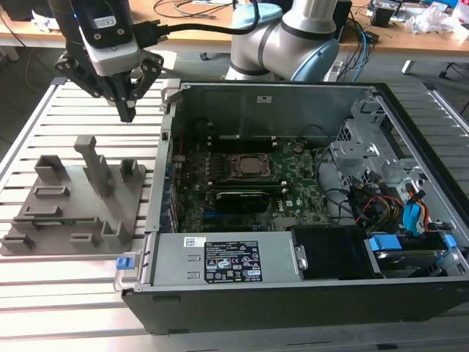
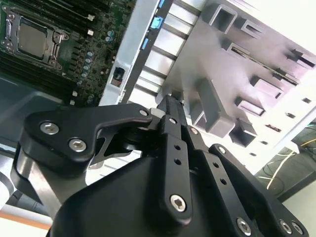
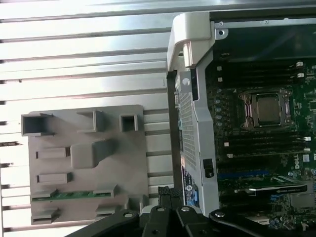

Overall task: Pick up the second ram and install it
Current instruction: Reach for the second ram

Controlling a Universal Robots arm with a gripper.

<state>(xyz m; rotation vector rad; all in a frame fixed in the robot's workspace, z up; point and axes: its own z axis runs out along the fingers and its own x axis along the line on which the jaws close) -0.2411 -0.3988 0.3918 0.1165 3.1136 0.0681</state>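
Gripper (image 1: 128,110) hangs above the slatted table (image 1: 44,293), over the far end of the tray (image 1: 132,213) near the case (image 1: 293,99) corner. It's clear of both. Jaws look clenched tip to tip with nothing between them.

Ram (image 3: 74,194) stands on edge in a slot of the tray, on the side away from the case in the exterior view, well apart from the gripper. Not picked up yet.

Handling, my read: light, thin, stiff board. It's fragile, with chips on the faces and contacts along one long edge. Pinch across the flat faces near mid-length, or take the long edges, staying off the contacts. The narrow grip area could let it twist, so centre it.

Count: one ram strip visible, one tray, one case, one CPU socket (image 3: 268,109), one gripper. There are several memory slots beside the socket, but I can't tell the exact number or whether any is filled.
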